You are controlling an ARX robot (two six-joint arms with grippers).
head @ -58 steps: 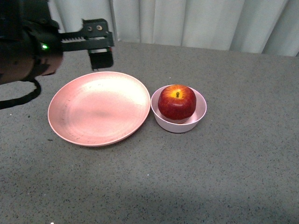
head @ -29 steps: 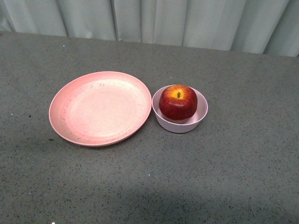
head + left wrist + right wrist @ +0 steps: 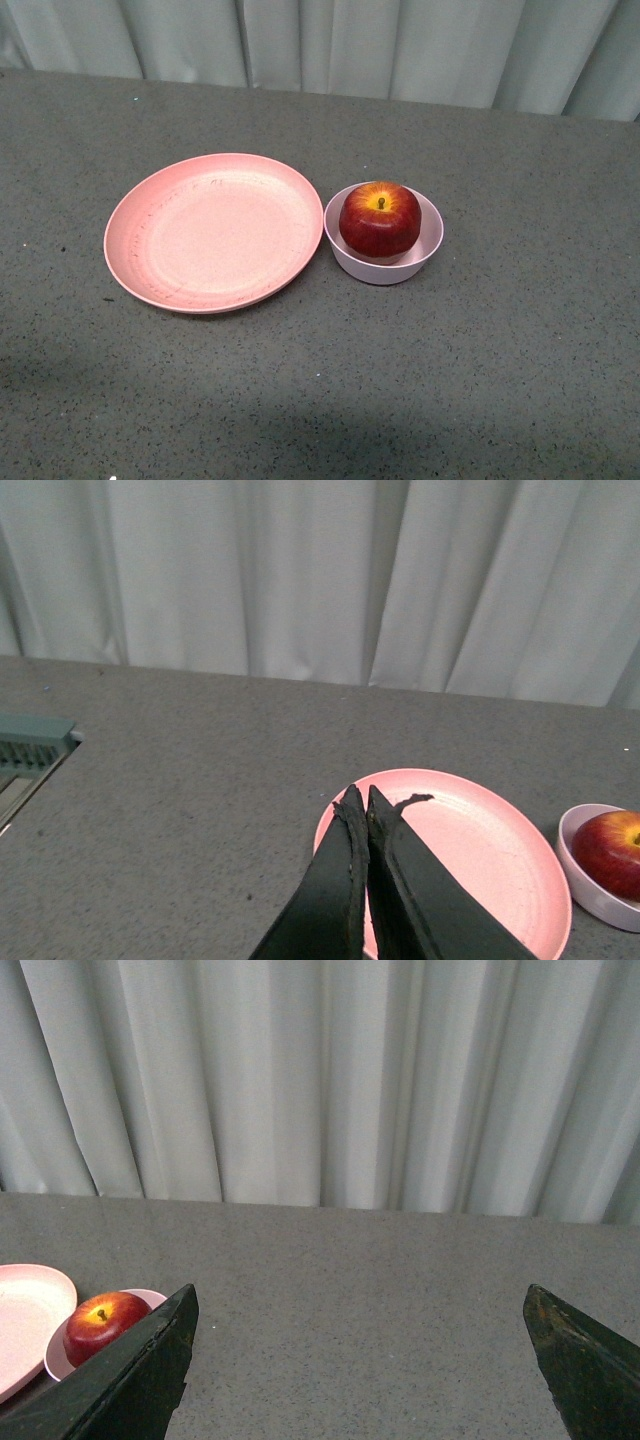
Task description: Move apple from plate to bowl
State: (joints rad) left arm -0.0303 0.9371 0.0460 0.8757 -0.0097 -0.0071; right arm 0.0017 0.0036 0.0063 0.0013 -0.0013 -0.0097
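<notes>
The glossy dark red apple (image 3: 379,220) sits in the small pale pink bowl (image 3: 427,246), beside the bare wide pink plate (image 3: 170,260), nearer the left pincer (image 3: 359,805), pressed together, than the right pincer (image 3: 360,1305), spread apart

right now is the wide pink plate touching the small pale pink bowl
Cannot tell. In the front view the wide pink plate and small pale pink bowl rims meet with no visible gap.
</notes>
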